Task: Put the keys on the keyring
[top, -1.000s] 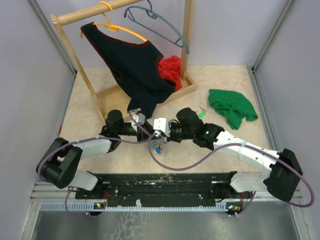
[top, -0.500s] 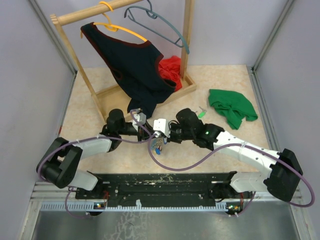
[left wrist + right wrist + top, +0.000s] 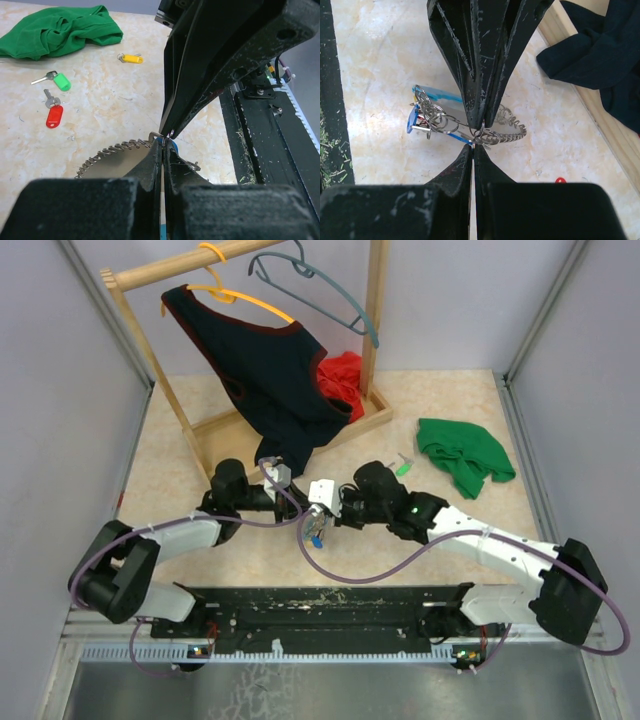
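Note:
The keyring (image 3: 512, 132), a grey wire coil joined to a light-blue band (image 3: 437, 95), hangs just above the table between my two grippers. My left gripper (image 3: 165, 141) is shut on it, and my right gripper (image 3: 474, 146) is shut on it from the opposite side, tip to tip. A blue key (image 3: 412, 120) and small rings dangle from the keyring. In the left wrist view, loose keys lie on the table: a yellow one (image 3: 131, 58), a green one (image 3: 60, 80) and a red one (image 3: 52, 115). From above, the keyring (image 3: 316, 530) sits low at centre.
A green cloth (image 3: 465, 455) lies at right, with the green key (image 3: 403, 465) beside it. A wooden rack (image 3: 375, 310) at the back holds a dark top (image 3: 265, 370) on an orange hanger and a grey hanger (image 3: 320, 290); a red cloth (image 3: 342, 375) lies on its base.
My left gripper has closed onto the keyring. The right gripper stayed shut, and both arms barely shifted.

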You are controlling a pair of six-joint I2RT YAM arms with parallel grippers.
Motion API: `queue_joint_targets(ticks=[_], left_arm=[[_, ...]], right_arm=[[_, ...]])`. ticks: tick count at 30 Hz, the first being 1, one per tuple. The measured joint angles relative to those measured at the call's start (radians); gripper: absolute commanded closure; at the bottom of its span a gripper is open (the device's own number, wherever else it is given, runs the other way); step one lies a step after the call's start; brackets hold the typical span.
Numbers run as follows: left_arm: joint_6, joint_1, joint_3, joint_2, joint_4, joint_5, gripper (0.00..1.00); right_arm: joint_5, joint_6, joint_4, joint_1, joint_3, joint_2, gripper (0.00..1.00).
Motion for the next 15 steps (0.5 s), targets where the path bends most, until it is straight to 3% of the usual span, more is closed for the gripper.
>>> queue_joint_targets(ticks=[15], left_arm=[[-0.043,0.001,-0.022,-0.011,0.03,-0.021,1.0]], right_arm=[[-0.039,0.035,0.061,-0.001,-0.026,0.013,1.0]])
